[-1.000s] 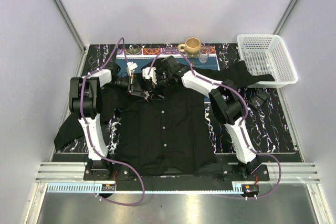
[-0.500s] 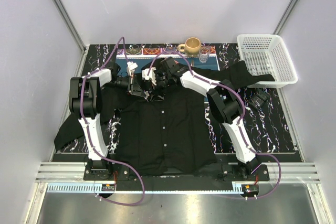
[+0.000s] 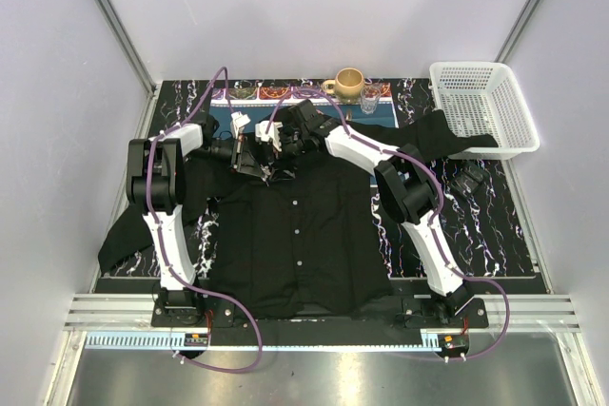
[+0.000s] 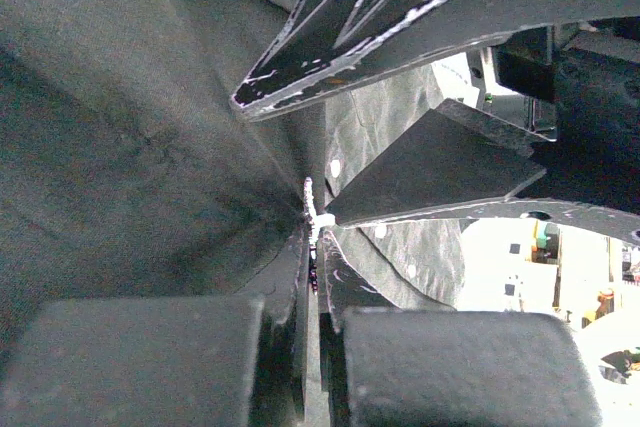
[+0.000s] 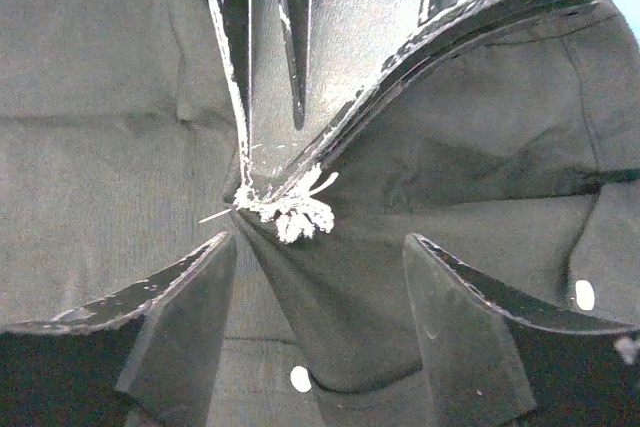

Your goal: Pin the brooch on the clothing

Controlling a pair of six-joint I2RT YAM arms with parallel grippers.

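The brooch point(image 5: 290, 215) sits at the very tips of the left fingers point(image 4: 150, 357), which are pressed together on it. It is up at the chest of the shirt point(image 3: 295, 235), close under the collar and just left of the button row as seen from above. In the right wrist view it is a ragged whitish cluster lying roughly across the picture, with one thin pin poking out to the left and a sliver rising to the upper right. From the left wrist it shows edge-on as a narrow pale streak running up from the fingertips. The black cloth right under it is drawn up into a peaked fold.

The right fingers point(image 5: 180, 327) stand well apart, one on each side of that fold, with nothing between them but the cloth and the brooch — I cannot tell whether they touch the fabric.

There is one brooch and one shirt, spread flat on the table point(image 3: 485, 225) with both sleeves flung out. Two round white buttons point(image 5: 300, 379) show whole beside the fold. Farther off, along the back edge, stand one mug point(image 3: 348, 82) and one glass point(image 3: 370, 97), and at the right corner one white basket point(image 3: 514, 125), with the end of a sleeve lying over its rim.
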